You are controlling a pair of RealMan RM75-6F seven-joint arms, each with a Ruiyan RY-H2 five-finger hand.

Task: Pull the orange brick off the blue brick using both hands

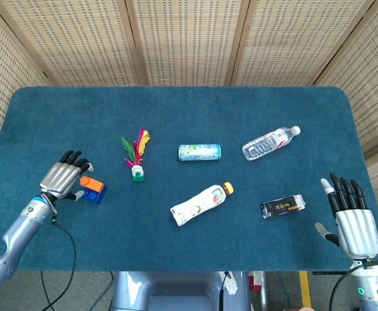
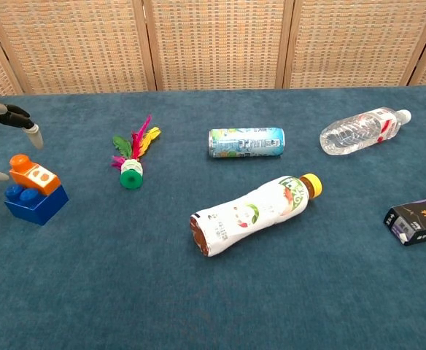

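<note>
Teal felt covers the desk [image 1: 59, 246]. Nearest, far right of the brick pair, the right hand [image 1: 354, 220] waits at the desk's edge, fingers [image 1: 344, 193] spread and empty, not yet needed. Beside it lies a small black carton [image 1: 282, 207]. The left hand [image 1: 63, 179], fingers spread, sits just left of the small orange plastic brick [image 2: 32, 175], which is seated tilted on the blue plastic brick [image 2: 38, 205], apparently ready to grip it.
</note>
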